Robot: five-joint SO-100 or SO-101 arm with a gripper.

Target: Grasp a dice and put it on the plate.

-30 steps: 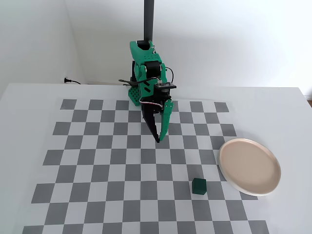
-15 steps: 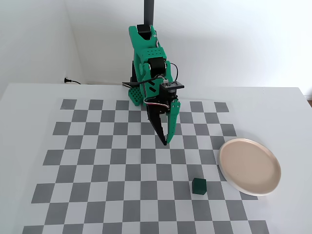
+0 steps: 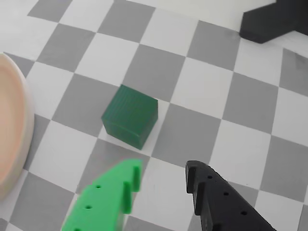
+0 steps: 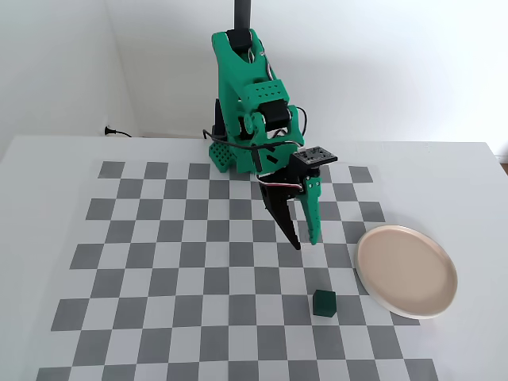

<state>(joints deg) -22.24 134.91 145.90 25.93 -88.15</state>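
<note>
Pincer (image 4: pixel 305 243) apart above dice (image 4: pixel 323 302) — unmarked.

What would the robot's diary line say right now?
gripper: open, above board | dice: on board, untouched | plate: empty

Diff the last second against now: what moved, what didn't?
The arm swung rightward in the fixed view and reached forward, carrying the hand toward the dice; its fingers have spread slightly. It holds nothing and is not touching the dice. The dice and the plate stayed where they were on the checkered mat.
</note>
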